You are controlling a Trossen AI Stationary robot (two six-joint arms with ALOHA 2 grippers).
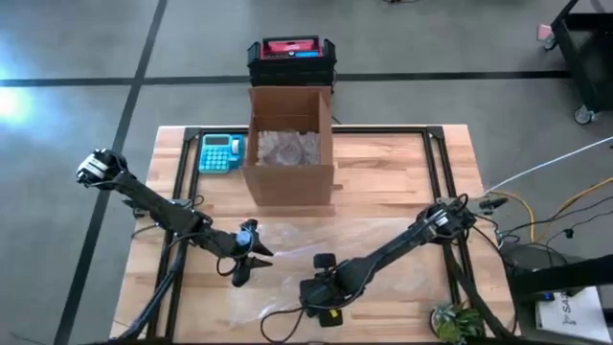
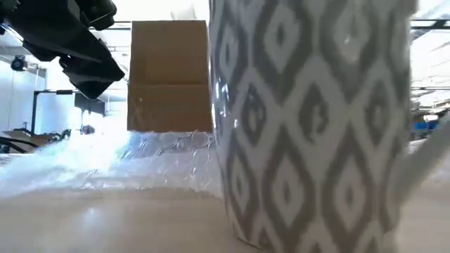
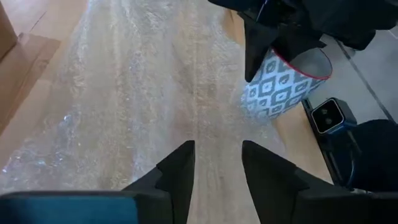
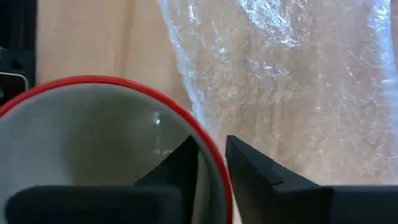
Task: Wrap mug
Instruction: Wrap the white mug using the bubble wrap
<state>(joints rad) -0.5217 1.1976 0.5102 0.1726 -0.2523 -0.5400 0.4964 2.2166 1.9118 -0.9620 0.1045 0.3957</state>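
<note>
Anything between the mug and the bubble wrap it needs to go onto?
Nothing visible. The right gripper pinches the mug by its red rim, one finger inside, one outside. The bubble wrap lies flat right beside it with bare sheet between. The left gripper hovers open over the wrap, off to the side.

You are looking at a light wooden surface (image 1: 393, 168) edged by a black frame. A clear sheet of bubble wrap (image 1: 287, 254) lies flat across its middle and near part. At the far edge an open cardboard box (image 1: 290, 144) stands upright, with a teal calculator (image 1: 221, 152) just beside it on the left arm's side. The grey-and-white patterned mug (image 3: 283, 81) with a red rim stands upright at the near edge, at the border of the bubble wrap.
</note>
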